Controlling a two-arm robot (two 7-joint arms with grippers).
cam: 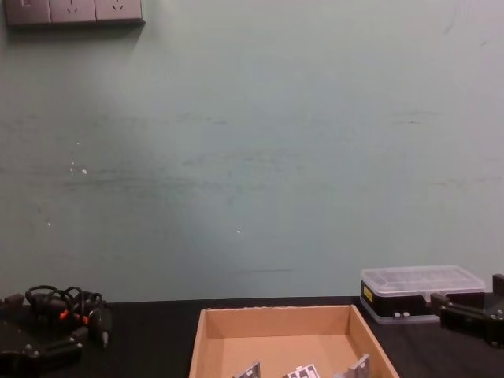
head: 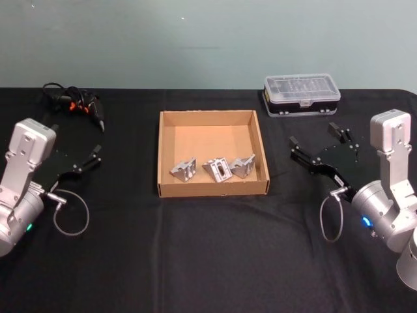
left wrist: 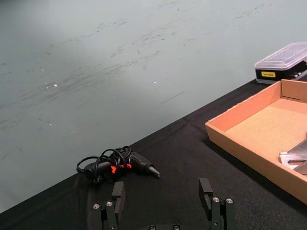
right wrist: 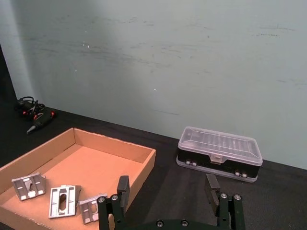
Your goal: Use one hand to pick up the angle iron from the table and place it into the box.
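Three small silver metal angle irons lay inside the shallow tan cardboard box. I saw none left on the matte black table, so I judged the task finished. Both black grippers, left and right, hung wide and empty beside the box.

Lighting even, diffuse, moderately dim; no hard shadows. Black table swallows detail, near-featureless in head view. Soft shade inside cardboard box along near wall and left wall. Angle irons catch pale highlights (no blown glare). Clear lid of plastic case shows mild sheen. Wall evenly lit, faint scuffs readable. Wrist views sharp at distance, nearest gripper parts slightly soft.
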